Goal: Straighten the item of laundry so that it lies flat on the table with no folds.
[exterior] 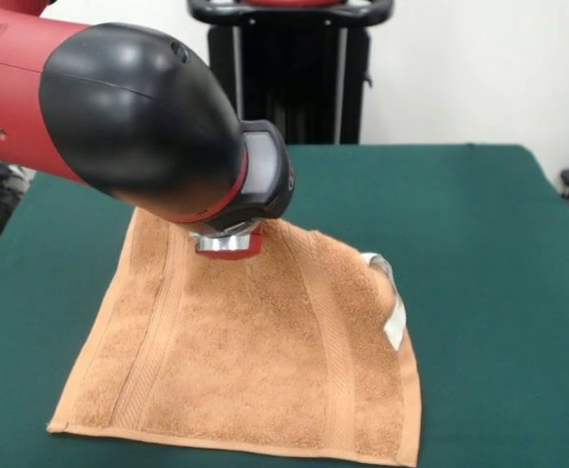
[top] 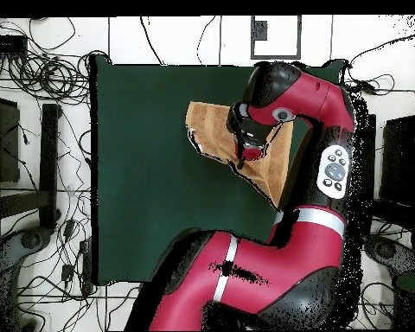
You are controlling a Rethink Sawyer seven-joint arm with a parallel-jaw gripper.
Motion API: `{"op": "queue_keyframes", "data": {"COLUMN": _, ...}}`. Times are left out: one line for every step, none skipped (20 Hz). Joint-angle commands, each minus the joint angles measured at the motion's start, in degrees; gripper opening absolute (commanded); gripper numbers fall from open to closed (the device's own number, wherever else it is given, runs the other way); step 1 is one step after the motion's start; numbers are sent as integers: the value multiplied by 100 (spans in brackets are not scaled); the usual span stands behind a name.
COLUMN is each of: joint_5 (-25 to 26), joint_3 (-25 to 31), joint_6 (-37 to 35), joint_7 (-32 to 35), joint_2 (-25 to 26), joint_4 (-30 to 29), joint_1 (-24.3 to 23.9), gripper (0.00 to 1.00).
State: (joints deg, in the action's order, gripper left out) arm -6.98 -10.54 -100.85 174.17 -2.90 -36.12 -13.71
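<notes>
The item of laundry (exterior: 246, 351), an orange-tan towel with band stripes, lies spread on the green table (exterior: 489, 253). Its near edge is flat. A far right corner (exterior: 382, 268) is curled over, and a white tag (exterior: 395, 324) shows on the right edge. My gripper (exterior: 228, 241) sits low over the towel's far edge, where the cloth rises toward it. The arm's black wrist hides the contact. In the overhead view the towel (top: 209, 130) lies near the table's (top: 142, 173) upper right, half covered by the arm, with the gripper (top: 249, 154) over it.
The towel's near edge lies close to the table's front edge in the front view. A black stand (exterior: 294, 68) rises behind the table. Cables (top: 38, 73) cover the floor on the left of the overhead view.
</notes>
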Motion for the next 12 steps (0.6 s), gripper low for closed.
{"op": "queue_keyframes", "data": {"joint_5": 275, "joint_3": 500, "joint_6": 786, "joint_7": -1197, "joint_2": -202, "joint_4": -632, "joint_1": -15, "gripper": 0}}
{"op": "queue_keyframes", "data": {"joint_5": 295, "joint_3": 511, "joint_6": 786, "joint_7": -1221, "joint_2": -147, "joint_4": -545, "joint_1": -20, "gripper": 0}}
{"op": "queue_keyframes", "data": {"joint_5": 313, "joint_3": 515, "joint_6": 811, "joint_7": -1221, "joint_2": -116, "joint_4": -492, "joint_1": -16, "gripper": 0}}
{"op": "queue_keyframes", "data": {"joint_5": 323, "joint_3": 525, "joint_6": 783, "joint_7": -1218, "joint_2": -72, "joint_4": -408, "joint_1": -29, "gripper": 0}}
{"op": "queue_keyframes", "data": {"joint_5": 320, "joint_3": 540, "joint_6": 707, "joint_7": -1187, "joint_2": -32, "joint_4": -313, "joint_1": -37, "gripper": 0}}
{"op": "queue_keyframes", "data": {"joint_5": 322, "joint_3": 560, "joint_6": 610, "joint_7": -1165, "joint_2": 24, "joint_4": -196, "joint_1": -63, "gripper": 0}}
{"op": "queue_keyframes", "data": {"joint_5": 314, "joint_3": 584, "joint_6": 492, "joint_7": -1141, "joint_2": 75, "joint_4": -64, "joint_1": -86, "gripper": 0}}
{"op": "queue_keyframes", "data": {"joint_5": 325, "joint_3": 595, "joint_6": 423, "joint_7": -1123, "joint_2": 121, "joint_4": 35, "joint_1": -102, "gripper": 0}}
{"op": "queue_keyframes", "data": {"joint_5": 321, "joint_3": 616, "joint_6": 335, "joint_7": -1119, "joint_2": 170, "joint_4": 151, "joint_1": -126, "gripper": 0}}
{"op": "queue_keyframes", "data": {"joint_5": 332, "joint_3": 629, "joint_6": 300, "joint_7": -1146, "joint_2": 218, "joint_4": 254, "joint_1": -151, "gripper": 0}}
{"op": "queue_keyframes", "data": {"joint_5": 335, "joint_3": 632, "joint_6": 247, "joint_7": -1143, "joint_2": 271, "joint_4": 365, "joint_1": -167, "gripper": 0}}
{"op": "queue_keyframes", "data": {"joint_5": 353, "joint_3": 628, "joint_6": 205, "joint_7": -1170, "joint_2": 323, "joint_4": 475, "joint_1": -185, "gripper": 0}}
